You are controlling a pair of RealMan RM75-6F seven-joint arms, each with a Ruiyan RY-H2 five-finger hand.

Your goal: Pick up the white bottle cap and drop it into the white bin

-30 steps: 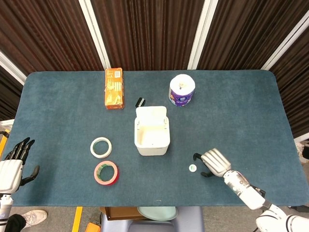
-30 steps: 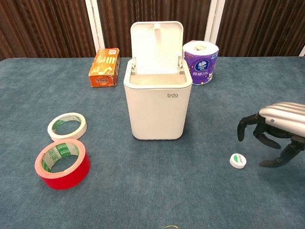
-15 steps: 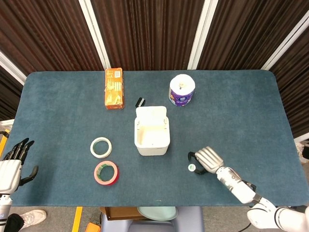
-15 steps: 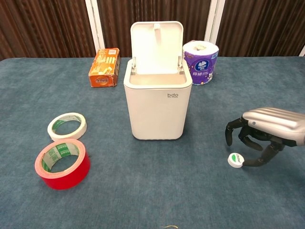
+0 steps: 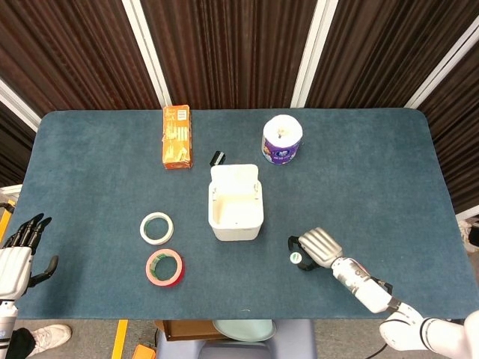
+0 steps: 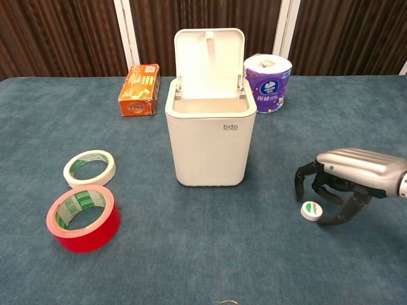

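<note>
White bin (image 6: pixel 211 143) lid-up, nothing visible inside; white bottle cap (image 6: pixel 311 210) on cloth, tilted between curled right hand (image 6: pixel 346 180) fingers, touching thumb; left hand (image 5: pixel 16 254) spread.

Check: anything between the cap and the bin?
Nothing. In the chest view only bare blue tabletop lies between the cap and the bin; the right robot hand curls over the cap from the far side.

White bin (image 6: pixel 210 143), red tape (image 6: pixel 83 218)
</note>
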